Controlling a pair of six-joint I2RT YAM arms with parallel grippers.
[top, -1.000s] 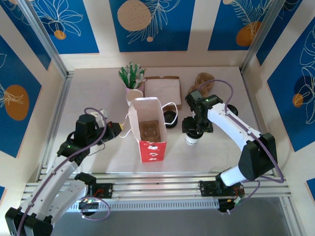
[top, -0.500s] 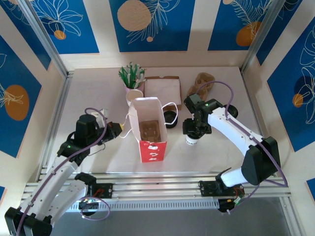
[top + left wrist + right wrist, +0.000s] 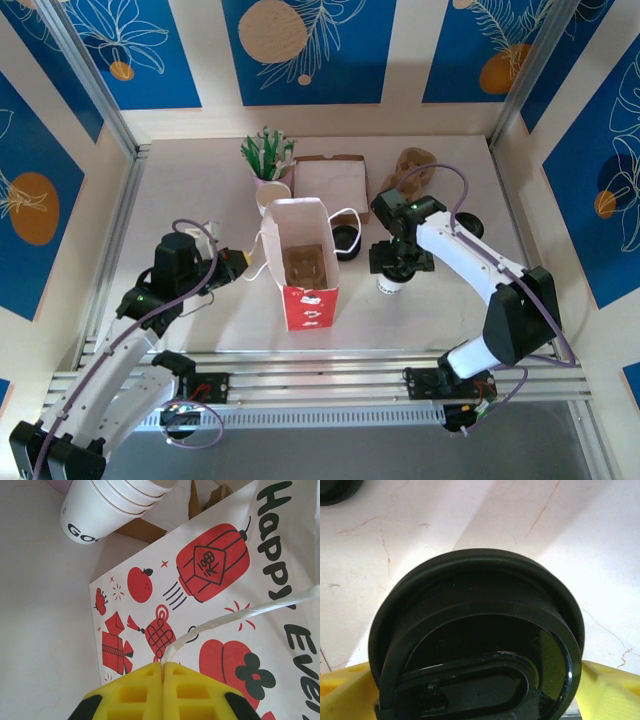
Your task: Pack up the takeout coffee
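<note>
Takeout coffee (image 3: pixel 389 284) stays put, right hand (image 3: pixel 399 262) astride it, grip unclear; left hand (image 3: pixel 162 677) clenched on bag handle (image 3: pixel 240 615).

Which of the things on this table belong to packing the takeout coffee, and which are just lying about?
In use: lidded coffee cup; red-and-white paper bag; brown cup carrier inside it.
Lying about: stack of lidless cups; flat cardboard box; loose black lid; pink pot of greenery; spare moulded carriers.
</note>
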